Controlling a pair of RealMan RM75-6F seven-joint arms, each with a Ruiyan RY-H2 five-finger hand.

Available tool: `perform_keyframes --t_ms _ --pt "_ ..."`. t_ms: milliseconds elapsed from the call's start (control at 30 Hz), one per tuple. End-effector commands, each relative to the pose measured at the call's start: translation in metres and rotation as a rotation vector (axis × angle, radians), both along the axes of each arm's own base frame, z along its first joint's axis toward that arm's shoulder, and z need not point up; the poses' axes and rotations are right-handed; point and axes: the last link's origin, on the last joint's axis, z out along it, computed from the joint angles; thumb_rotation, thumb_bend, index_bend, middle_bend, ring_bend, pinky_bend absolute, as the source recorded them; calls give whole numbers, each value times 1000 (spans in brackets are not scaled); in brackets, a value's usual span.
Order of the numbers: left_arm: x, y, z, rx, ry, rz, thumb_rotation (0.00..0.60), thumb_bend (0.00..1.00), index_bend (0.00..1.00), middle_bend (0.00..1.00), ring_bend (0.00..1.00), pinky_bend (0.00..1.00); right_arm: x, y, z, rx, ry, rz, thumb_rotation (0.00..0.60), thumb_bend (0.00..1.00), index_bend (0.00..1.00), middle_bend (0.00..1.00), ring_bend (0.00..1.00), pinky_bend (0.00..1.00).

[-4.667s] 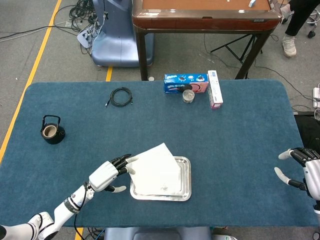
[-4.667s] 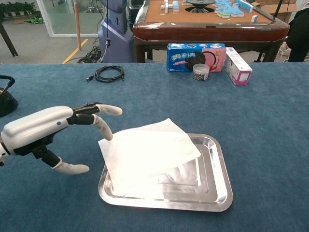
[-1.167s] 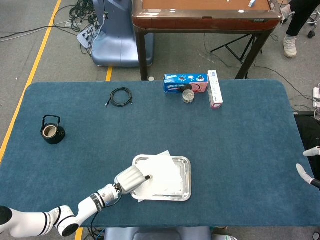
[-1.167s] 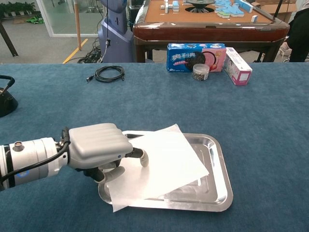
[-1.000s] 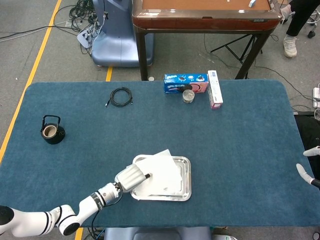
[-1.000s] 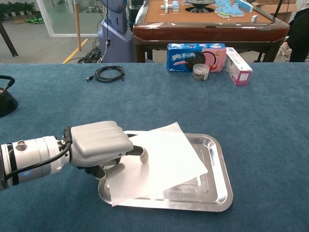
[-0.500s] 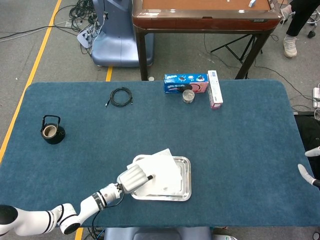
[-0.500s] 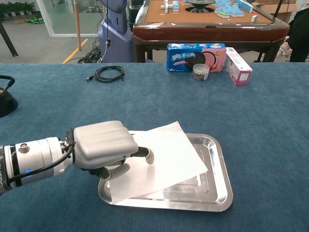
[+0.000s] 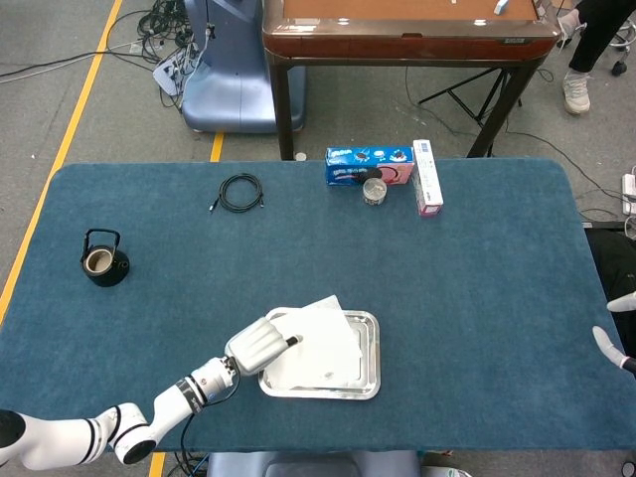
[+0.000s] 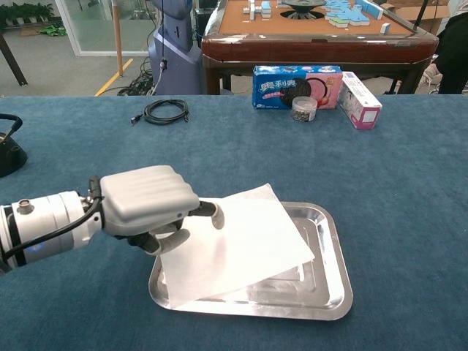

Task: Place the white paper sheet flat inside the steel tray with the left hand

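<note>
White paper sheet [image 10: 238,245] lies askew over the shiny rectangular steel tray [image 10: 329,281], left hand [image 10: 150,205] just over its edge.

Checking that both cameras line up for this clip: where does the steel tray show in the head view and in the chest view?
Head view: the steel tray sits low and just left of centre, near the table's front edge.
Chest view: the steel tray fills the lower middle, right of the left hand.
Shared landmark: the white paper sheet lies over the tray's left part in both.
</note>
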Motion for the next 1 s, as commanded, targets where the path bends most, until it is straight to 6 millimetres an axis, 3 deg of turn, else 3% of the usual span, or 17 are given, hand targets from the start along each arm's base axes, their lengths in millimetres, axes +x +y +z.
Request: perform_keyframes --t_ms 33,1000 --pt "-1 -1 -1 6 19 16 600 580 281 1000 1000 1000 0 0 0 0 0 0 600 261 479 501 361 322" --pt "4 -11 -18 -15 90 2 600 580 268 1000 1000 1000 -1 1 2 -4 -9 2 600 261 479 501 361 322"
